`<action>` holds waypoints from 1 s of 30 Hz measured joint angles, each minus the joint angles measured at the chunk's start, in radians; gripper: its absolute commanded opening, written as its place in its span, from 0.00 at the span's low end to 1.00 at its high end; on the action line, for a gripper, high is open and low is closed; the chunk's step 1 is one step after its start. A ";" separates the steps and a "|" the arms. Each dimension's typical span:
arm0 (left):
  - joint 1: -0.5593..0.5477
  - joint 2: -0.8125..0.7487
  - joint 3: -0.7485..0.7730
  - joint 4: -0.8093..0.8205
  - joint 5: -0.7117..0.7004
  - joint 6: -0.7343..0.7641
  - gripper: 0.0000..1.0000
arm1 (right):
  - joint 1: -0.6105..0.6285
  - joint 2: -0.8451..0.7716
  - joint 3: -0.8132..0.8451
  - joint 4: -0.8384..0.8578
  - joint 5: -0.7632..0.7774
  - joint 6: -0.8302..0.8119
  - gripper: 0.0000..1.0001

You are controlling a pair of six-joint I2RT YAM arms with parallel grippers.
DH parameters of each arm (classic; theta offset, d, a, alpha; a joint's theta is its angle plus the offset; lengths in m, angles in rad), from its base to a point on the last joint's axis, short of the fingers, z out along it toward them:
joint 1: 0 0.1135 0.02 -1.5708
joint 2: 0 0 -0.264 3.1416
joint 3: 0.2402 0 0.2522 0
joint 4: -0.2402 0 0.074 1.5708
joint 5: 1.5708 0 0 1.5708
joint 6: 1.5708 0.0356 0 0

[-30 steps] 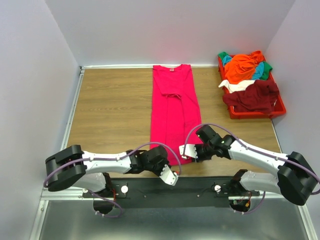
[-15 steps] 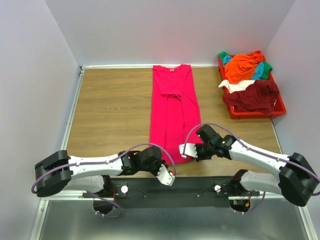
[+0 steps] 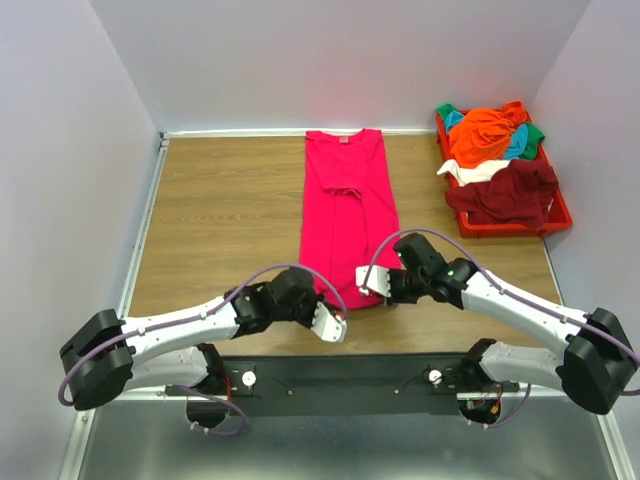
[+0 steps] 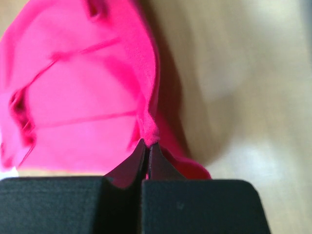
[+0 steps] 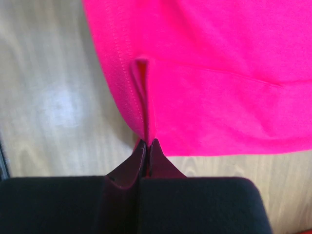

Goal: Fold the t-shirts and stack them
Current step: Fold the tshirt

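A magenta t-shirt (image 3: 345,200) lies folded into a long strip down the middle of the table, collar at the far end. My left gripper (image 3: 330,322) is shut on its near left hem corner, which shows pinched in the left wrist view (image 4: 147,131). My right gripper (image 3: 368,283) is shut on the near right hem corner, seen in the right wrist view (image 5: 146,131). Both corners are lifted off the wood. Orange (image 3: 485,133), teal (image 3: 519,146), green (image 3: 536,131) and dark maroon (image 3: 510,190) t-shirts lie heaped at the far right.
The heap sits in a red bin (image 3: 558,218) against the right wall, with a white cloth (image 3: 472,171) among the shirts. Bare wooden table (image 3: 220,220) stretches to the left of the magenta shirt. Grey walls close three sides.
Both grippers have moved away from the near edge toward the far end, carrying the shirt's near hem with them. The hem has lifted and its near end has shortened.
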 measured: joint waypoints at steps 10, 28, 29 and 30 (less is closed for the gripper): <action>0.300 0.140 0.197 0.057 0.115 0.092 0.00 | -0.221 0.229 0.239 0.006 -0.025 0.003 0.01; 0.570 0.728 0.760 0.073 0.320 0.159 0.00 | -0.406 0.823 0.844 0.008 0.026 0.034 0.01; 0.575 0.742 0.771 0.071 0.323 0.159 0.00 | -0.410 0.849 0.874 0.010 0.031 0.034 0.01; 0.576 0.758 0.785 0.071 0.326 0.159 0.00 | -0.412 0.863 0.890 0.009 0.034 0.034 0.01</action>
